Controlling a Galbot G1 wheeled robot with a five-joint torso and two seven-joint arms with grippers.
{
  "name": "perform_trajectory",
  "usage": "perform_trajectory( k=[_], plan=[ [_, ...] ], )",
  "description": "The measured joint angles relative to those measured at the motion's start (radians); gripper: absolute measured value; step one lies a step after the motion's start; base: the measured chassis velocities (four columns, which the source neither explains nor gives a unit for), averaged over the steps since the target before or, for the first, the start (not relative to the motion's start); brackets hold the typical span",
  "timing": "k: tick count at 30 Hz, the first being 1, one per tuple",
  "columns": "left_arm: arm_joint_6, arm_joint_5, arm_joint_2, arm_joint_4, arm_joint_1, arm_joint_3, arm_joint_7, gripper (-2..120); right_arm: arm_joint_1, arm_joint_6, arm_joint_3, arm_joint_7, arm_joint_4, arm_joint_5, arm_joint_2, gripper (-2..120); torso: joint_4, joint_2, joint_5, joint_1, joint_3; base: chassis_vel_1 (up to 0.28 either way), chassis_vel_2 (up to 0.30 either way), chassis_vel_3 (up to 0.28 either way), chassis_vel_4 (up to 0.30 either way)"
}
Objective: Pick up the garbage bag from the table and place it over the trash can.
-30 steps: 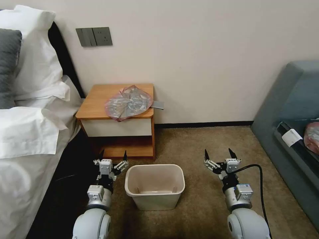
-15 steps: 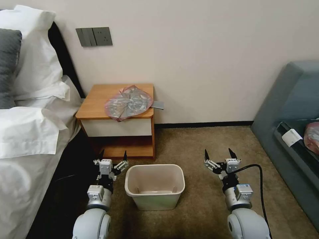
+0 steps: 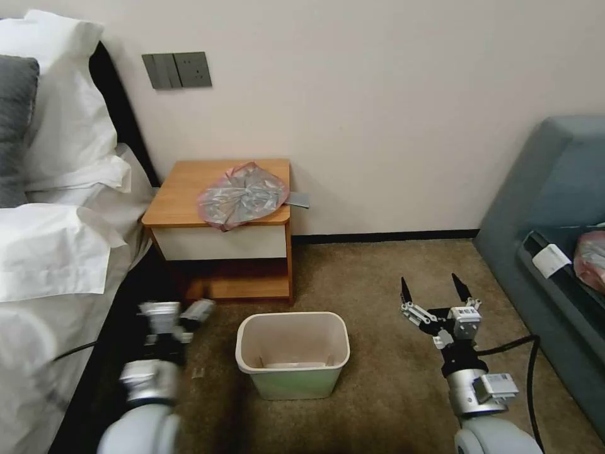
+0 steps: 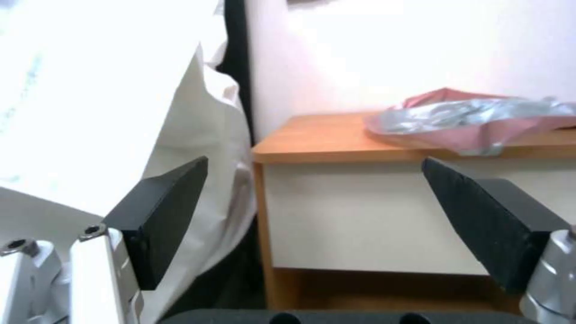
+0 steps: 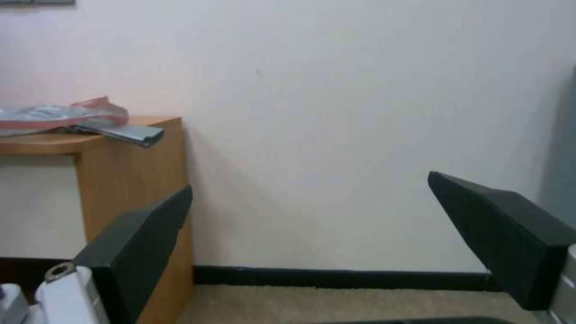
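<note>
The garbage bag [image 3: 242,195], crinkly silver-grey with pink edges, lies on the right half of the table [image 3: 183,189], a wooden nightstand, and hangs slightly over its front edge. The beige trash can [image 3: 293,383] stands on the carpet in front of the table. My left gripper [image 3: 176,310] is low beside the bed, left of the trash can and blurred. In the left wrist view the left gripper [image 4: 315,163] is open, facing the table [image 4: 324,135] and bag [image 4: 468,121]. My right gripper [image 3: 431,287] is open, right of the trash can, and holds nothing.
A bed with white sheets [image 3: 57,252] fills the left side. A grey-blue sofa [image 3: 554,208] on the right carries a reddish plastic wad [image 3: 592,258]. A flat grey object [image 3: 299,200] lies at the table's right edge, partly under the bag. Brown carpet surrounds the trash can.
My left arm has swung left toward the bed and shows blurred. My right arm has shifted to the right, away from the trash can. Bag and trash can have not moved.
</note>
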Motion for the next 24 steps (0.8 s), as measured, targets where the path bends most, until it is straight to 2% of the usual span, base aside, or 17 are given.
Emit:
perform_trajectory(
  k=[1,7,10,11,12,15,16,17,20,22,23,24],
  plan=[
    [-0.002,-0.01,0.002,0.001,0.006,0.001,0.005,91,0.001,-0.002,-0.001,0.0,0.0,-0.001,-0.001,100,-0.0002,0.0,-0.0018,0.0,0.0,0.0,0.0,0.0,0.0],
    [-0.003,-0.023,0.004,0.017,0.01,0.026,0.014,91,0.015,0.006,-0.013,0.0,-0.008,-0.001,-0.003,100,-0.0006,0.0,-0.0009,0.0,0.0,0.0,0.0,0.0,0.0],
    [-0.004,-0.042,0.017,0.029,0.014,0.052,0.015,91,0.05,0.055,-0.028,0.012,-0.03,-0.001,-0.019,100,-0.0007,0.0,-0.0009,0.0,0.0,0.0,0.0,0.0,0.0],
    [-0.005,-0.045,0.024,0.035,0.019,0.059,0.015,92,0.07,0.07,-0.033,0.016,-0.037,-0.009,-0.034,100,-0.0007,0.0,-0.0008,0.0,0.0,0.0,0.0,0.0,0.0],
    [-0.006,-0.041,0.034,0.047,0.03,0.065,0.014,93,0.132,0.087,-0.049,0.019,-0.054,-0.042,-0.088,100,-0.0006,0.0,-0.001,0.0,0.0,0.0,0.0,0.0,0.0],
    [-0.006,-0.035,0.035,0.049,0.031,0.066,0.014,93,0.162,0.088,-0.059,0.019,-0.064,-0.062,-0.117,100,-0.0003,0.0,-0.0008,0.0,0.0,0.0,0.0,0.0,0.0],
    [-0.006,-0.004,0.029,0.054,0.03,0.067,0.014,93,0.232,0.09,-0.086,0.016,-0.102,-0.111,-0.179,100,-0.0005,0.0,-0.0008,0.0,0.0,0.0,0.0,0.0,0.0],
    [-0.006,0.011,0.024,0.056,0.03,0.069,0.014,93,0.271,0.096,-0.105,0.014,-0.127,-0.14,-0.207,100,-0.0005,0.0,-0.0009,0.0,0.0,0.0,0.0,0.0,0.0],
    [-0.005,0.022,0.02,0.056,0.031,0.073,0.012,93,0.321,0.108,-0.132,0.011,-0.163,-0.179,-0.239,100,-0.0005,0.0,-0.0007,0.0,0.0,0.0,0.0,0.0,0.0],
    [-0.005,0.036,0.014,0.056,0.04,0.077,0.009,93,0.448,0.139,-0.19,-0.01,-0.256,-0.279,-0.292,100,-0.0004,0.0,-0.0008,0.0,0.0,0.0,0.0,0.0,0.0],
    [-0.005,0.036,0.014,0.056,0.04,0.077,0.009,93,0.448,0.139,-0.19,-0.01,-0.256,-0.279,-0.292,100,-0.0004,0.0,-0.0008,0.0,0.0,0.0,0.0,0.0,0.0],
    [-0.005,0.041,0.009,0.056,0.043,0.073,0.007,93,0.525,0.161,-0.224,-0.025,-0.315,-0.368,-0.31,100,-0.0003,0.0,-0.0007,0.0,0.0,0.0,0.0,0.0,0.0]
  ],
)
